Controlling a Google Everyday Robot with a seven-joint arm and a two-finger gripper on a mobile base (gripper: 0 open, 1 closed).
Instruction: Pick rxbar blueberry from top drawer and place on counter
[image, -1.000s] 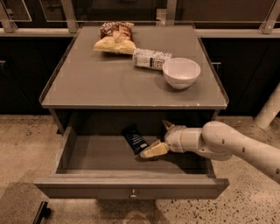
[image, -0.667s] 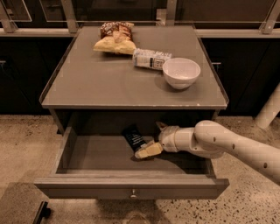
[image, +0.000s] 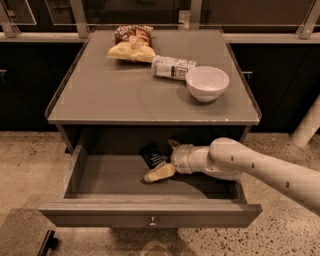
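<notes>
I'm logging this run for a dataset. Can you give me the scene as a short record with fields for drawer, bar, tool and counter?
top drawer: pulled open
rxbar blueberry: lying flat inside the drawer, towards the back
tool: reached into the drawer, open, at the bar
counter: holds a chip bag, a bottle on its side and a white bowl
task status: bar not yet on the counter

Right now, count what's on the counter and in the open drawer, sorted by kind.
Chip bags: 1, chip bag on the counter
Bottles: 1, bottle lying on the counter
Bowls: 1, bowl on the counter
Bars: 1, rxbar in the drawer
Total: 4
The gripper is inside the drawer, open at the rxbar.
</notes>
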